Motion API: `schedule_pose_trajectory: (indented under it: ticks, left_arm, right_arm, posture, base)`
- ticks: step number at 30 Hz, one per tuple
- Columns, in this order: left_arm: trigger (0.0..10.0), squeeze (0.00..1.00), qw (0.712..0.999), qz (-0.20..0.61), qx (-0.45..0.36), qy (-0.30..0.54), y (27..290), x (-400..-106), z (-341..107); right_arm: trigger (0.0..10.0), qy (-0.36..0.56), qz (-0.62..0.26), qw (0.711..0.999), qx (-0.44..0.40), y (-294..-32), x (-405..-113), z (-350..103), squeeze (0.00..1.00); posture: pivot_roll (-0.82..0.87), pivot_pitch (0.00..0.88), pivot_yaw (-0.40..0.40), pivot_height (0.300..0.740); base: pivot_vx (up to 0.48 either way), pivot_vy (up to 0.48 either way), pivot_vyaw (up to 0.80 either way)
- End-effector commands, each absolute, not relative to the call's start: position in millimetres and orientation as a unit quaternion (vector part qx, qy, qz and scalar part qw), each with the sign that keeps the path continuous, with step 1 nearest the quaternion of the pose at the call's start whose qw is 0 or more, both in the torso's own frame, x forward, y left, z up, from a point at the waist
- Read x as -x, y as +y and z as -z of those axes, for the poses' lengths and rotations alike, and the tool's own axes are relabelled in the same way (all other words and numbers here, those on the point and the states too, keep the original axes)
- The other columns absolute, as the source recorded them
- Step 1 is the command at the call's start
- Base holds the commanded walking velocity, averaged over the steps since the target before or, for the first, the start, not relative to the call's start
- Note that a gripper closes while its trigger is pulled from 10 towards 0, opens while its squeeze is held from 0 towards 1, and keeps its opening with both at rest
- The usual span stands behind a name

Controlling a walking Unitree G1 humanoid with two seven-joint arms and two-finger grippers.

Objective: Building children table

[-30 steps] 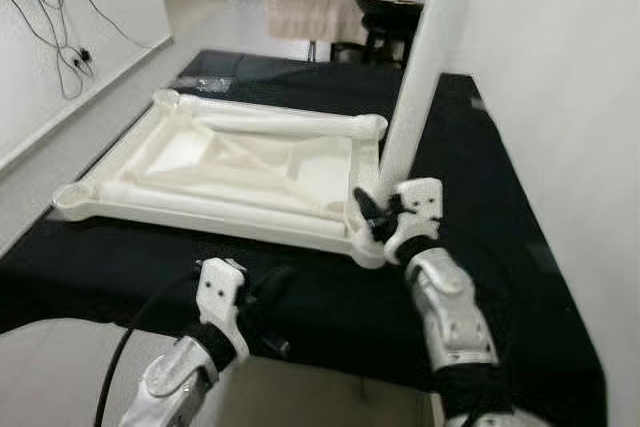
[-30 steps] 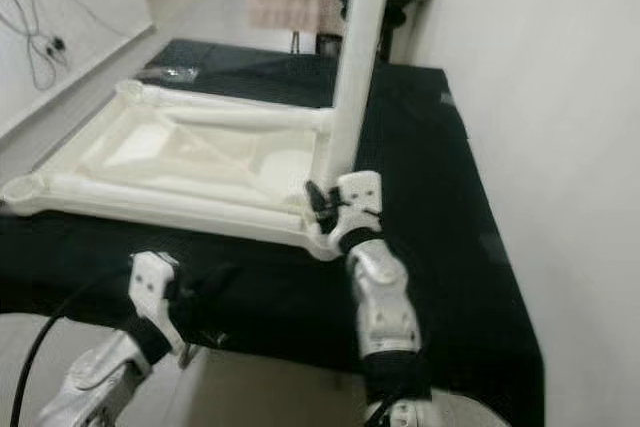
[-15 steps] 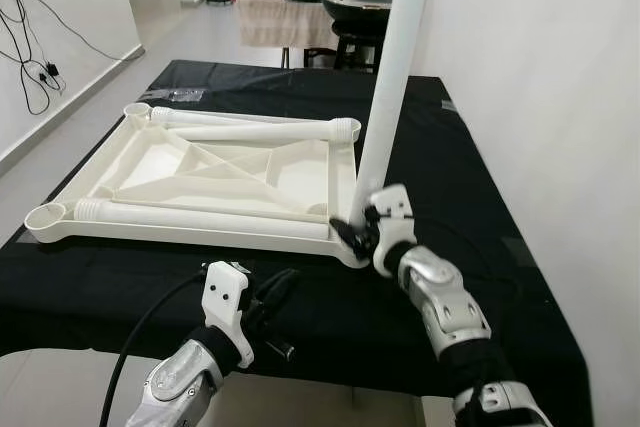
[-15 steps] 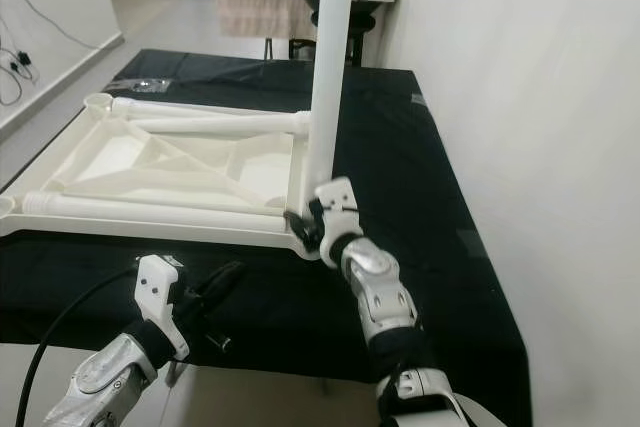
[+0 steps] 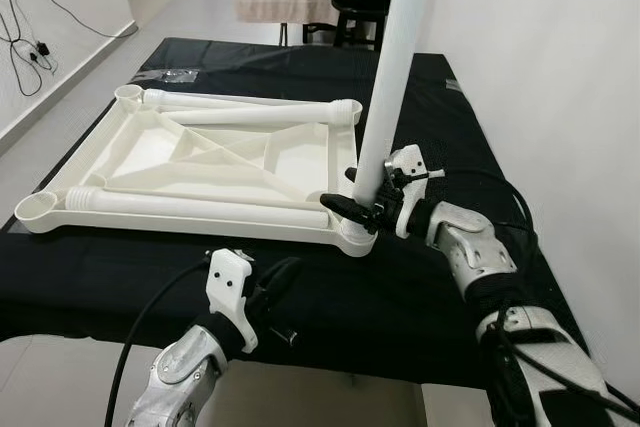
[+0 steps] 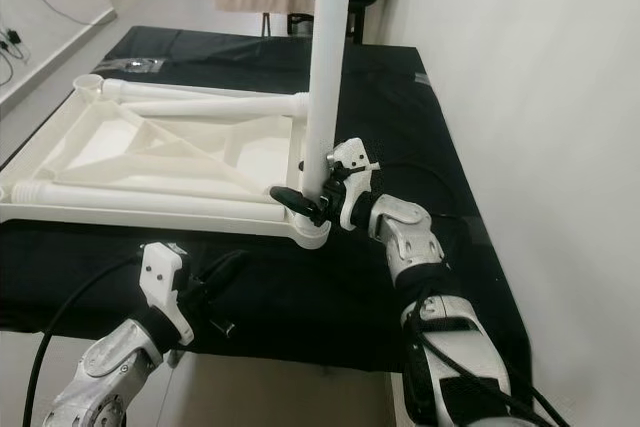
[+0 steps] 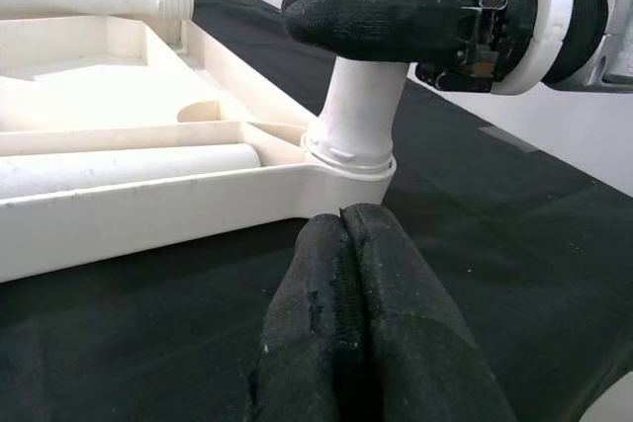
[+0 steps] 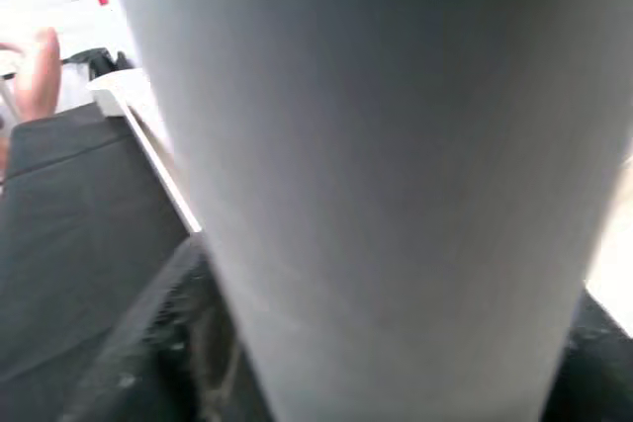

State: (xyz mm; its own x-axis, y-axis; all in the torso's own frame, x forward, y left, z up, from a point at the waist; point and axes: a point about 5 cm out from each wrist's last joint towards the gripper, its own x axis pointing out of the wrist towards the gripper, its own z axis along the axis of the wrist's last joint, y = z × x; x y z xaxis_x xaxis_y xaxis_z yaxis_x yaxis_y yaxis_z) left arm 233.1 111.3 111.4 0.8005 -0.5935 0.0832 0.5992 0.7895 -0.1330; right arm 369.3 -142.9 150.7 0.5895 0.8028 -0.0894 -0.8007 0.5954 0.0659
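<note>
Right pincer [image 5: 362, 203] clamped low on the tall white plastic tube leg [image 5: 392, 67], upright in the corner socket of the inverted white plastic table frame [image 5: 190, 162]. Looks light, stiff and smooth (likely slippery), so best gripped near the socket. Left pincer [image 7: 346, 274] closed on nothing, above the black-draped tabletop [image 5: 450, 117].

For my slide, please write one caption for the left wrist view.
Right gripper clasps the upright table leg seated in the tabletop corner socket; left gripper shut.

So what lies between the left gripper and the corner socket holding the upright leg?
Only bare black cloth, seen in the left wrist view, between the left gripper and the corner socket.

Head views look down; wrist views sit close to upright leg [image 7: 361, 116]
</note>
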Motion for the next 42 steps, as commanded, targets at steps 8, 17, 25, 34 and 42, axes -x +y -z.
schedule_pose_trajectory:
  ticks: [8,17,25,34,42]
  left_arm:
    - [10.0,0.0,0.947,0.313,0.076,-0.014,111,-233,-108]
    - [10.0,0.0,0.946,0.315,0.078,-0.013,114,-229,-108]
    - [10.0,0.0,0.946,0.316,0.077,-0.011,118,-229,-109]
    - [10.0,0.0,0.947,0.313,0.073,-0.011,118,-230,-107]
    - [10.0,0.0,0.945,0.316,0.076,-0.011,117,-231,-108]
  right_arm:
    - [0.0,0.037,-0.475,0.879,-0.01,-142,-372,-159,0.0]
    - [0.0,0.049,-0.391,0.918,0.042,-148,-357,-128,0.0]
    - [0.0,0.086,-0.152,0.983,-0.05,-108,-307,-102,0.0]
    - [10.0,0.046,-0.214,0.975,0.022,-104,-332,-119,0.0]
    - [10.0,0.002,-0.366,0.93,0.032,-114,-352,-158,0.89]
  posture:
    - [0.11,0.0,-0.085,0.74]
    - [0.08,0.014,-0.073,0.74]
    - [0.07,0.032,-0.063,0.74]
    - [0.07,0.009,-0.055,0.74]
    - [0.07,0.007,-0.054,0.74]
  base:
    - [0.0,0.0,0.0]
    - [0.0,0.0,0.0]
    - [0.0,0.0,0.0]
    - [0.0,0.0,0.0]
    - [0.0,0.0,0.0]
